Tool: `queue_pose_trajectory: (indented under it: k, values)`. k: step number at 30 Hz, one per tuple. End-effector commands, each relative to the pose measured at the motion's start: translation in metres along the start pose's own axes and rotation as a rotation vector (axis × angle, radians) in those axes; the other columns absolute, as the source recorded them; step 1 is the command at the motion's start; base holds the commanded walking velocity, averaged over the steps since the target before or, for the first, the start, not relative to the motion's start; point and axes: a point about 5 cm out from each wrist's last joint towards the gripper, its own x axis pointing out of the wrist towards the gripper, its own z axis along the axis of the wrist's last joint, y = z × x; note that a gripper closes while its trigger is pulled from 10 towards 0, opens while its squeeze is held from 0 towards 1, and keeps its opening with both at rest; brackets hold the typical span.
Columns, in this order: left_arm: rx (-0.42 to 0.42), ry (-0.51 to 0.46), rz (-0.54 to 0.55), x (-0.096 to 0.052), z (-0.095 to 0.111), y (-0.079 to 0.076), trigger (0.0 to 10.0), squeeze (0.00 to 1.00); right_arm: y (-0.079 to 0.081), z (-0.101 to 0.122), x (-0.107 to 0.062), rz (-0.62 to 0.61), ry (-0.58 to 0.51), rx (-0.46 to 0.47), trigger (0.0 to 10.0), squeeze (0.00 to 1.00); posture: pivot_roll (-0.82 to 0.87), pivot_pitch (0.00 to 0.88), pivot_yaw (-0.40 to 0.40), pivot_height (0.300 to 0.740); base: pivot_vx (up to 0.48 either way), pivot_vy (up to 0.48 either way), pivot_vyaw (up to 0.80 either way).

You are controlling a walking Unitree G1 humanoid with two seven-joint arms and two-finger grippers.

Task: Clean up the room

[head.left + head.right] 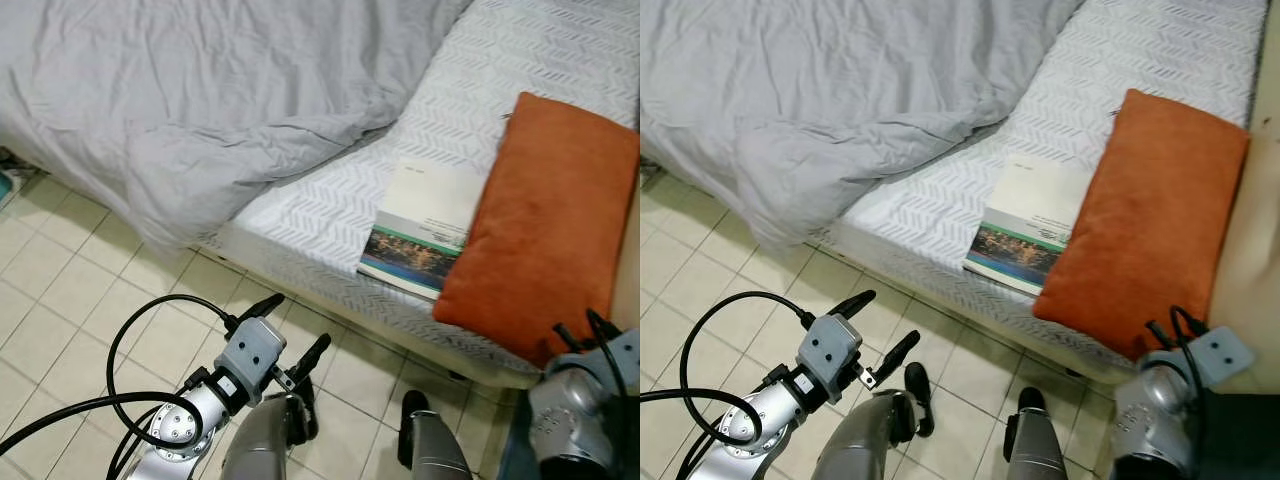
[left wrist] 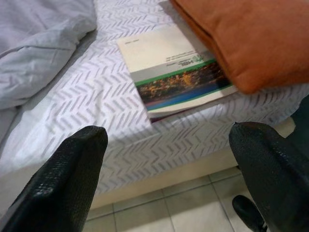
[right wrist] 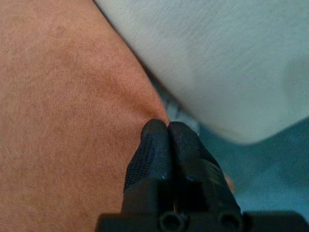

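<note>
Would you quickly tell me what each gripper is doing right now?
Left gripper: open, empty, above the floor before the bed.
Right gripper: shut, empty, beside the orange cushion.

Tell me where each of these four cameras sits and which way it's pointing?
Left eye and right eye views: on the head, looking down at the bed, book and orange cushion; both arms and legs show.
Left wrist view: looks between the open left gripper toward the book and cushion.
Right wrist view: looks along the shut right gripper by the cushion's edge.
Shared: the cushion appears in every view.
</note>
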Motion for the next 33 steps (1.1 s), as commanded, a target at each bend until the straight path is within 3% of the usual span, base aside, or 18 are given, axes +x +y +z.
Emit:
queue_pose_trajectory:
  k: [1,4,9,10,11,12,16,18,21,24,33]
  values:
    - [-0.009,0.042,-0.011,-0.005,-0.01,-0.005,10.0,0.0,-0.02,-0.017,-0.003,-0.091,0.079,0.026,0.0,0.0,-0.07,0.434,0.053,0.74,0.0,0.0,0.0]
    - [-0.004,0.035,-0.008,-0.005,-0.01,-0.006,10.0,0.0,0.007,-0.021,-0.009,-0.008,0.108,0.077,0.0,0.0,-0.06,0.432,0.052,0.74,0.0,0.0,0.0]
    - [0.001,0.033,0.003,-0.006,-0.01,-0.005,10.0,0.0,0.037,-0.017,-0.01,0.115,0.156,0.126,0.0,0.0,-0.06,0.43,0.045,0.74,0.0,0.0,0.0]
    - [0.001,0.033,0.004,-0.006,-0.01,-0.005,10.0,0.0,0.043,-0.016,-0.012,0.161,0.159,0.121,10.0,0.0,-0.06,0.429,0.043,0.74,0.0,0.0,0.0]
    - [0.001,0.033,0.004,-0.006,-0.01,-0.005,10.0,0.0,0.047,-0.016,-0.014,0.19,0.16,0.117,10.0,0.0,-0.06,0.429,0.043,0.74,0.0,0.0,0.0]
    - [-0.011,0.027,0.006,-0.006,-0.01,-0.006,10.0,0.0,0.051,-0.014,-0.017,0.225,0.151,0.107,10.0,1.0,-0.06,0.428,0.04,0.74,0.0,0.0,0.0]
    - [-0.049,0.001,0.003,-0.005,-0.007,-0.008,10.0,0.0,0.058,-0.011,-0.021,0.294,0.122,0.07,10.0,1.0,-0.06,0.429,0.038,0.74,0.0,0.0,0.0]
    - [-0.096,-0.066,-0.031,0.003,-0.003,-0.016,10.0,0.0,0.063,-0.005,-0.024,0.349,0.088,0.026,10.0,1.0,-0.06,0.432,0.033,0.74,0.0,0.0,0.0]
    - [-0.125,-0.087,-0.041,0.011,-0.004,-0.019,10.0,0.0,0.065,-0.001,-0.025,0.37,0.07,0.01,10.0,1.0,-0.08,0.433,0.027,0.74,0.0,0.0,0.0]
    - [-0.13,-0.098,-0.043,0.018,-0.005,-0.02,10.0,0.0,0.064,0.007,-0.025,0.379,0.027,-0.015,10.0,1.0,-0.08,0.432,0.027,0.74,0.0,0.0,0.0]
    - [-0.11,-0.111,-0.033,0.02,-0.004,-0.014,10.0,0.0,0.057,0.026,-0.024,0.371,-0.102,-0.098,10.0,1.0,-0.08,0.43,0.033,0.74,0.0,0.0,0.0]
